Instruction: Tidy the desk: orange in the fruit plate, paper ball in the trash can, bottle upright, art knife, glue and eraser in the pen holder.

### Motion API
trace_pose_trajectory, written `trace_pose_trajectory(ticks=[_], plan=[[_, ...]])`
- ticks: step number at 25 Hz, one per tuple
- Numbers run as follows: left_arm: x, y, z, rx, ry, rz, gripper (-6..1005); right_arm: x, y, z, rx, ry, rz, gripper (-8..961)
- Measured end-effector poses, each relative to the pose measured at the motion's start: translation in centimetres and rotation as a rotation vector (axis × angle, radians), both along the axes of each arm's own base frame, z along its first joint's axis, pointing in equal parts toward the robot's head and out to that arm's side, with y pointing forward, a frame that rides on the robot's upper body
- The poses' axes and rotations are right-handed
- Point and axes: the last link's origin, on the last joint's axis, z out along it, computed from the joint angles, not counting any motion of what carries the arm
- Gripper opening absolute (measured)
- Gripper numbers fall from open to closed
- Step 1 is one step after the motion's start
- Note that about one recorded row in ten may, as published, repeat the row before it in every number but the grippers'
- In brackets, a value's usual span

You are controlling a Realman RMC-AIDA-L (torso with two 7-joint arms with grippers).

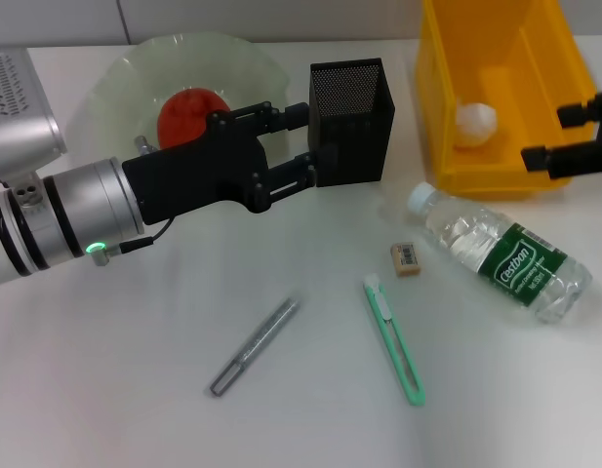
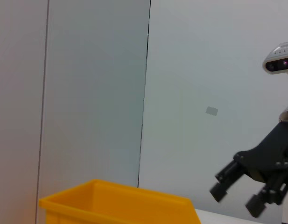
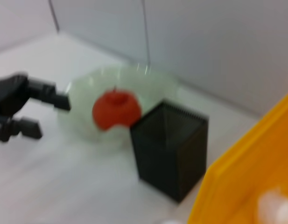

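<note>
Nearest the camera on the white bench (image 1: 105, 390), the grey glue (image 1: 254, 347) lies left of the mint art knife (image 1: 395, 340), with the eraser (image 1: 406, 258) and the toppled bottle (image 1: 501, 253) beyond. Farther back, the orange (image 1: 186, 114) sits in the fruit plate (image 1: 135, 73) behind the left gripper (image 1: 306, 139), fingers part open and empty, beside the pen holder (image 1: 352, 122). Rightmost, the paper ball (image 1: 475, 120) rests in the trash can (image 1: 496, 166), where the right gripper (image 1: 552, 135) hovers with fingers apart.

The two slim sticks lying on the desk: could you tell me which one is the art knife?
The mint-green one, the art knife, lying nearer the bottle; the glue is grey.
</note>
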Motion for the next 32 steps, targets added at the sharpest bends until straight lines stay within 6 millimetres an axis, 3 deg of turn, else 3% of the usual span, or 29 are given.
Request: trace_pose_trajectory(ticks=[7,12,32], plan=[[-0.2,-0.2,-0.1,0.0,0.001,-0.002,562,-1.4,0.2,-0.9,-0.224,-0.122,-0.21,801],[-0.3,-0.4,-0.2,0.001,0.009,-0.01,562,-0.9,0.4,-1.4,-0.268,-0.148,-0.27,801],[-0.5,-0.7,-0.6,-0.015,0.019,-0.01,562,-0.1,3.2,-6.0,-0.353,-0.367,-0.299,800]])
